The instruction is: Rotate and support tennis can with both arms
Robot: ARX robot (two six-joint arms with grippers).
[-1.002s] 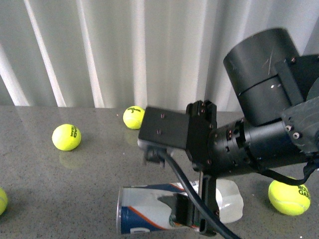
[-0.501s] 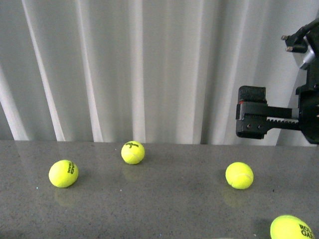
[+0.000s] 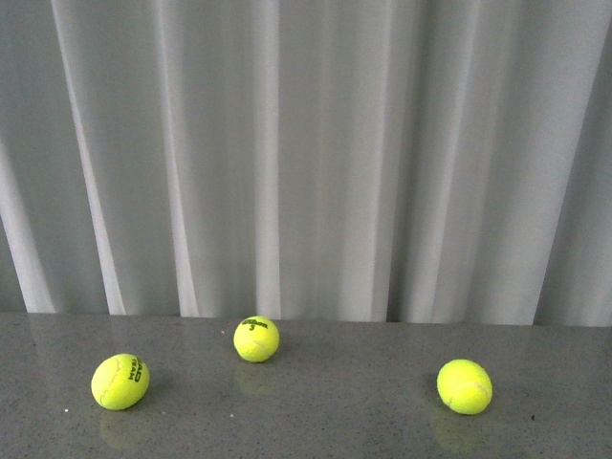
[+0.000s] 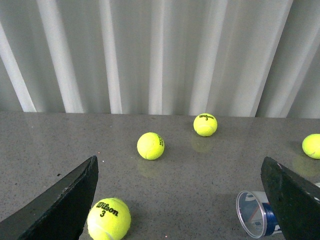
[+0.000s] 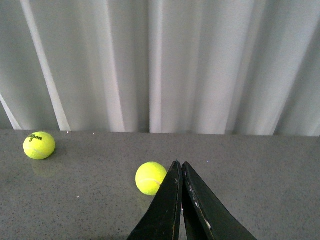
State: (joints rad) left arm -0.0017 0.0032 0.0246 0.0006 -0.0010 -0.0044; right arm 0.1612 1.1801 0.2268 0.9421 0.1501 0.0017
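While the tennis can (image 4: 256,220) lies untouched on its side on the grey table (image 4: 200,175), open mouth toward my left wrist camera and its body hidden behind one finger of my left tool (image 4: 179,165), I judge the task barely begun: this is the approach. That tool gapes wide and holds nothing. My right tool (image 5: 180,167) is pinched together, empty, pointing near a tennis ball (image 5: 150,178). The front view shows neither arm nor can, only three tennis balls (image 3: 256,338) before a pale curtain (image 3: 306,143). Next, I think, the left tool must come across to straddle the can, while the right opens and steadies the other end.
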